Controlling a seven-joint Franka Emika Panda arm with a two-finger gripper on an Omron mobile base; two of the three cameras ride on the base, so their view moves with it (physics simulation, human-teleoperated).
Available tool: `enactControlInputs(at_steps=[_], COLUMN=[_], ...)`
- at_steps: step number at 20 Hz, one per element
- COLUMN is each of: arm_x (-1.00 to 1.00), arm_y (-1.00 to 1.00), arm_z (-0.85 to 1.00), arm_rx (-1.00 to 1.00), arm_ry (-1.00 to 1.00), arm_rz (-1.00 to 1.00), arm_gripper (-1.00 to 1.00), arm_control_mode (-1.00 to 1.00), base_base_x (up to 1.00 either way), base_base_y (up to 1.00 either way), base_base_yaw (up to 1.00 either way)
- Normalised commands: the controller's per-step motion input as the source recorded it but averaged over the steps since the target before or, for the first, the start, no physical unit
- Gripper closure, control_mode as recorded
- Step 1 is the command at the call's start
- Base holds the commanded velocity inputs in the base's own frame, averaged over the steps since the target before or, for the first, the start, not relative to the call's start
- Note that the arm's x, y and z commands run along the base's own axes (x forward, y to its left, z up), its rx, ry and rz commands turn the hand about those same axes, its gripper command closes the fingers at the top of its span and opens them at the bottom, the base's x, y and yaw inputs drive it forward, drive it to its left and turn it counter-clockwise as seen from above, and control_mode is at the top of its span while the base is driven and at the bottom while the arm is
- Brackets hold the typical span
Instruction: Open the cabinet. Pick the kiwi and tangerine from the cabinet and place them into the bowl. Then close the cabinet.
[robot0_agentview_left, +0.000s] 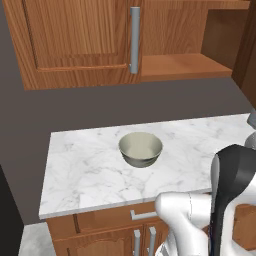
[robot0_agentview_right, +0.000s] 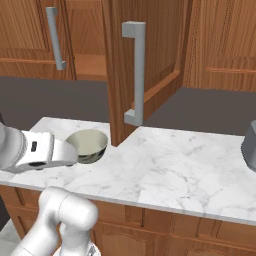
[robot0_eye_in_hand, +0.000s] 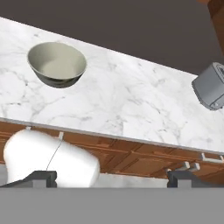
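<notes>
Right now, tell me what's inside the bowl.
The bowl on the marble counter shows just its pale cream inside: no kiwi or tangerine. In the right base view, the robot's arm covers its near left edge.

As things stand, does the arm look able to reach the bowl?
Probably yes: the bowl sits alone on the marble counter with nothing around it, and the gripper hangs open just off the counter's front edge.

No legible text, labels, brand marks, numbers or signs on any surface. Checked and found unmarked: cabinet (robot0_agentview_left: 75, 45) doors and handles, marble counter (robot0_agentview_left: 90, 170), bowl (robot0_eye_in_hand: 57, 64) ahead of the claw (robot0_eye_in_hand: 111, 178), grey appliance (robot0_eye_in_hand: 212, 86) further along the counter.
</notes>
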Motion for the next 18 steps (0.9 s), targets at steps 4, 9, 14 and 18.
enactControlInputs(at_steps=[4,9,14,18], arm_x=[0.04,0.30,0.37,0.41], arm_y=[0.06,0.12,0.04,0.00], arm_z=[0.00,0.00,0.27,0.42], arm_rx=[-0.02,0.00,0.00,0.02], arm_ry=[0.00,-0.10,-0.28,-0.25], arm_rz=[-0.03,0.00,-0.06,-0.11], arm_gripper=[-1.00,-1.00,-1.00,-1.00], arm_control_mode=[-1.00,-1.00,-1.00,-1.00], base_base_x=[0.00,0.00,0.00,0.00], base_base_y=[0.00,0.00,0.00,0.00], base_base_yaw=[0.00,0.00,0.00,0.00])
